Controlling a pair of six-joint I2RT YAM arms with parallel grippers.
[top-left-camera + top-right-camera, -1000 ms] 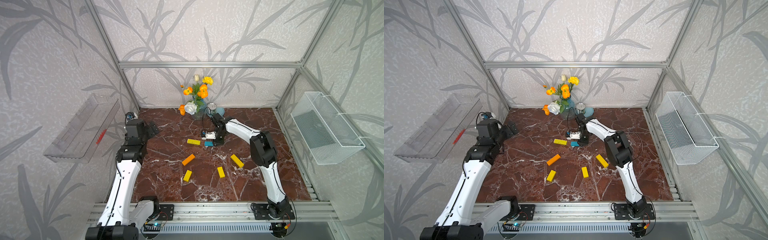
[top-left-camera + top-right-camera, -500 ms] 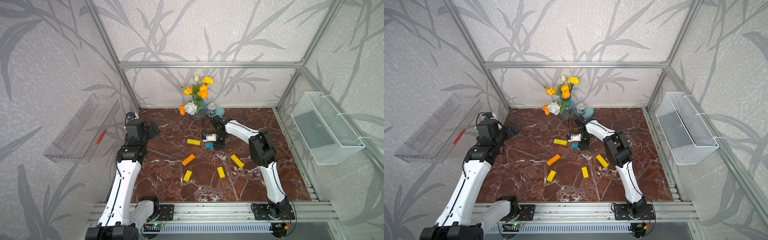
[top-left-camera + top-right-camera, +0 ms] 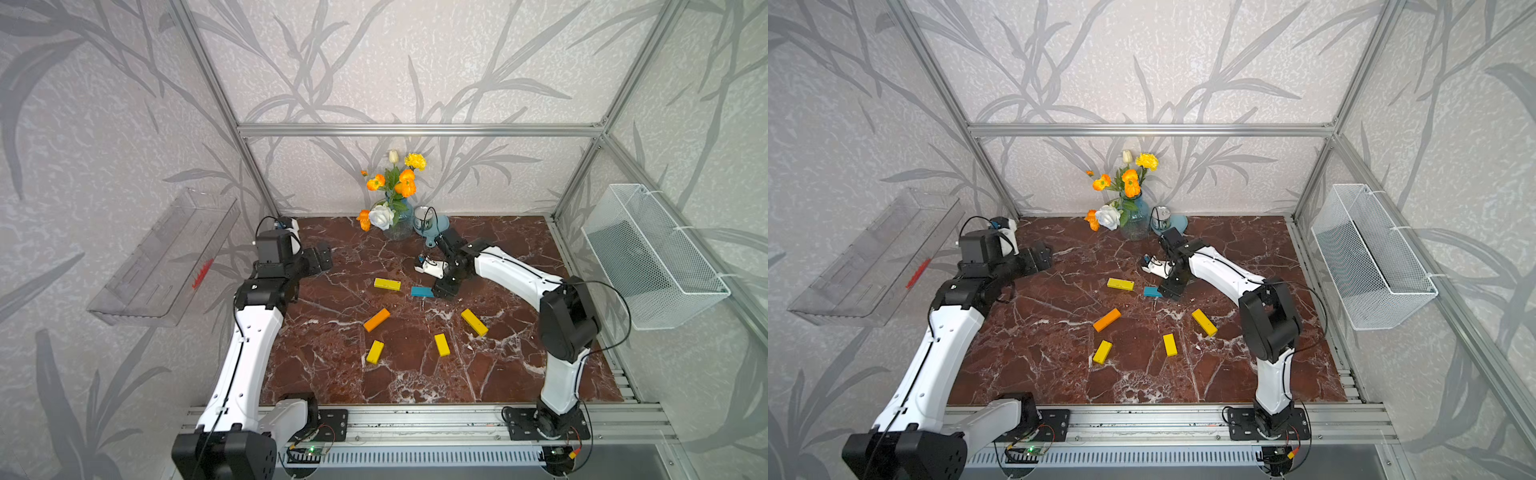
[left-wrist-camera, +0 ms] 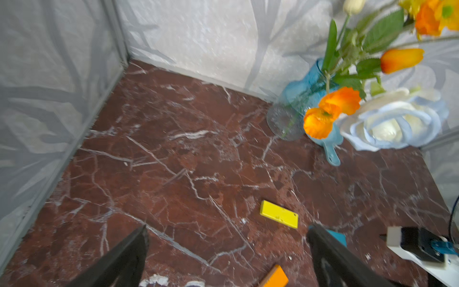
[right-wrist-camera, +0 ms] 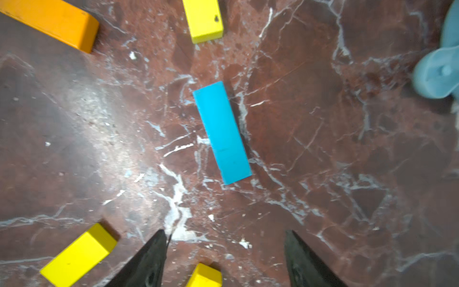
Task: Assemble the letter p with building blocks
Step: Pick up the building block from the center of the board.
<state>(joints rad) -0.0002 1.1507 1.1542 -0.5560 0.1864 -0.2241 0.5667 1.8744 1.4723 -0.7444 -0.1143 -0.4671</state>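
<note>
On the red-brown marble tabletop (image 3: 332,374), the flat plank-like building blocks lie scattered and apart. Three yellow blocks (image 3: 375,351) are nearest, then the orange block (image 3: 377,320), then a fourth yellow block (image 3: 387,284) near the teal blue block (image 3: 422,291). The right arm bends down over the blue block. Only the right wrist view shows the right gripper (image 5: 226,236) parted and empty, with the block lying flat and clear of it. Further back, the left gripper (image 4: 227,228) is spread wide and holds nothing.
</note>
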